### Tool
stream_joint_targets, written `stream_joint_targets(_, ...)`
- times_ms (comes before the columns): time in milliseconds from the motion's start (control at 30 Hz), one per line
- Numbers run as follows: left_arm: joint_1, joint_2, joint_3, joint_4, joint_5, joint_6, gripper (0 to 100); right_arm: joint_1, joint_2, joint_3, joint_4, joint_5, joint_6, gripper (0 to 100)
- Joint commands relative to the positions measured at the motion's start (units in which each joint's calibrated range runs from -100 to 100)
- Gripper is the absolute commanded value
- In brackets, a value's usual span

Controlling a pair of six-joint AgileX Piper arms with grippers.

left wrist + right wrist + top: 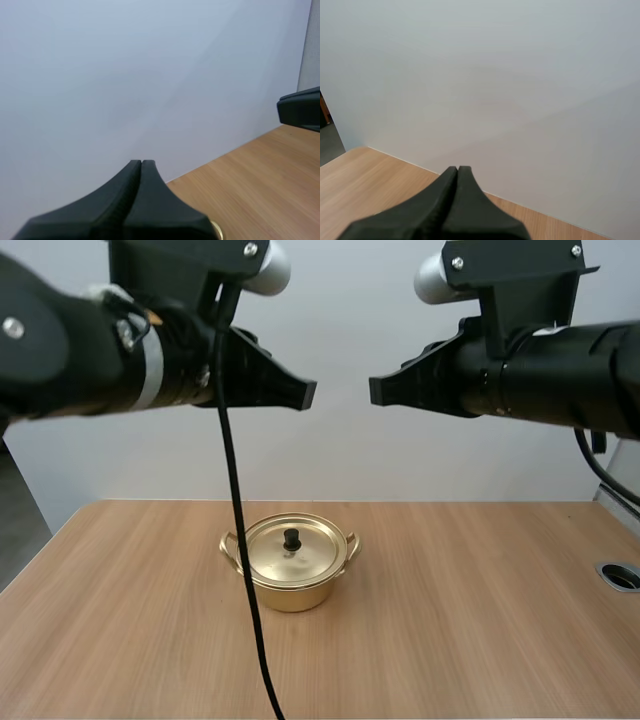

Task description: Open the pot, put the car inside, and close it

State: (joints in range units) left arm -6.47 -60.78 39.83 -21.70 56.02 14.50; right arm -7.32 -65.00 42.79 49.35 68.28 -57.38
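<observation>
The golden pot [290,585] stands near the middle of the worktop [480,620]. Its lid [300,555] is on, and the black knob [292,538] stands upright in the centre of the lid. Both arms hang high above the worktop, well apart from the pot. The left claw [306,393] and the right claw [376,390] point toward each other, and each one is closed on nothing. In the wrist views the fingers lie together as one dark wedge.

The opening step is not yet begun, and several things could go wrong from here. The knob is small and round, so a claw that comes down a little off centre may slip from it, or push the probably light pot aside. A claw that descends without opening first would hit the lid. The two claws are near each other, so if both go down to the pot together they may collide. The place of the car cannot be told, so the second step is uncertain.
</observation>
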Motion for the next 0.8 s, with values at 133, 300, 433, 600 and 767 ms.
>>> stream_joint_targets(133,-0.02,-22.1,26.1,-0.3,-26.5,0.1,0,0.0,-13.6,9.6,0.1,-1.4,1.4,0)
stream_joint_targets(300,-0.02,-37.3,42.9,-0.3,-39.5,0.1,0,0.0,-18.3,13.3,0.0,-1.6,1.5,0)
stream_joint_targets(433,0.44,-39.2,49.8,0.0,-44.8,0.2,0,0.0,-19.6,13.5,-1.6,-1.2,1.5,0)
stream_joint_targets(600,0.51,-39.2,51.7,-0.2,-35.6,-1.2,0,0.0,-19.9,15.2,-3.2,-5.4,1.5,0)
stream_joint_targets(767,0.51,-39.2,55.9,0.0,-39.8,-1.2,0,0.0,-19.7,21.2,-7.4,-17.0,1.1,0)
